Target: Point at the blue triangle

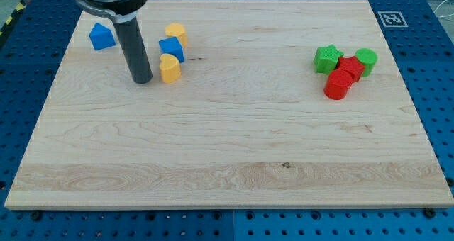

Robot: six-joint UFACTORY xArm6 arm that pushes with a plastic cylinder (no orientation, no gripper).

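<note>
Pale wooden board point(234, 149) on a blue perforated bench point(440, 71); a black-and-white marker tag point(392, 18) sits at the board's corner toward the view's top right.

No jaws on this rig, so nothing to release, clench or grasp: the arm ends in a dark rod. My tip point(142, 81) stands on the wood in the view's upper left part.

Positions from the tip:
- Blue triangle point(101, 36), the house-like blue block: toward the view's top and left of the tip, apart from it, not touching. Nothing lies between the 2 on the board; the rod shaft passes just to its right.
- Yellow block point(169, 68), rounded, shape unclear: just to the tip's right, very near; contact cannot be told.
- Blue block point(172, 48), blocky, shape unclear: up and right of the tip, touching or nearly touching the yellow one below it.
- Second yellow block point(176, 33): further toward the view's top, against the blue block's upper edge.

Far cluster, well to the tip's right, 4 pieces packed together: green star point(327, 58), red block point(351, 66), green cylinder point(366, 59), red cylinder point(338, 85), this last nearest the view's bottom.
</note>
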